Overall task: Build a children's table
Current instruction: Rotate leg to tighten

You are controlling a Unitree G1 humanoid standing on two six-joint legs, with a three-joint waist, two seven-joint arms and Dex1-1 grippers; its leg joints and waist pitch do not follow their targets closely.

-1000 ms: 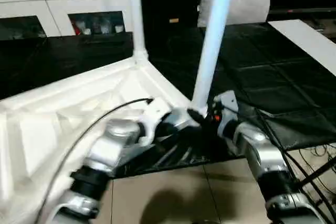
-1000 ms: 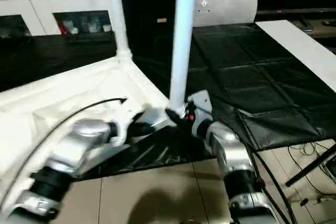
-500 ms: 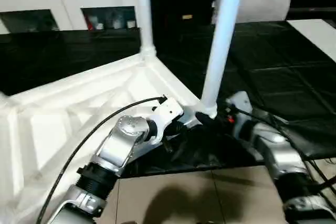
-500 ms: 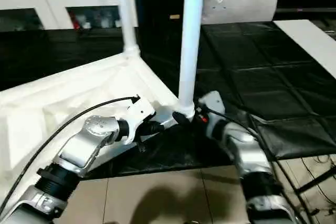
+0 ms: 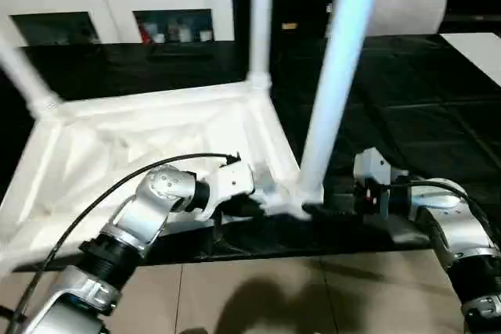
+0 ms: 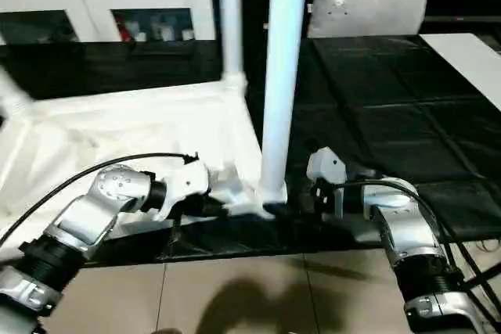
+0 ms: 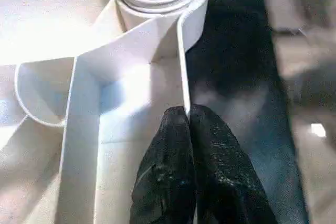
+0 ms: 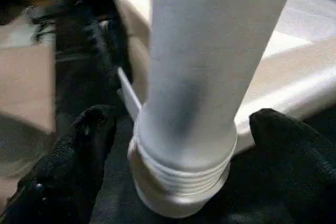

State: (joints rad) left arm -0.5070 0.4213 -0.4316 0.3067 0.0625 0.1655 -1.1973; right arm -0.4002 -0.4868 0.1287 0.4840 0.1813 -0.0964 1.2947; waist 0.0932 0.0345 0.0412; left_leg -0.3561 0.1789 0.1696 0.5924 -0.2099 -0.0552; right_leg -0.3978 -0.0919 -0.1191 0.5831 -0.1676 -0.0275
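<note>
Tabletop (image 5: 149,146) of white ribbed plastic lies underside-up on the black quilted surface (image 5: 407,107), with 3 long white tapered tube legs standing in its corner sockets. Left hand (image 7: 189,124) is closed, pinching the thin rim wall just beside the near corner socket. Right hand (image 8: 178,129) is open, black fingers (image 8: 79,145) apart on either side of the near leg (image 5: 333,91), not gripping it.
</note>
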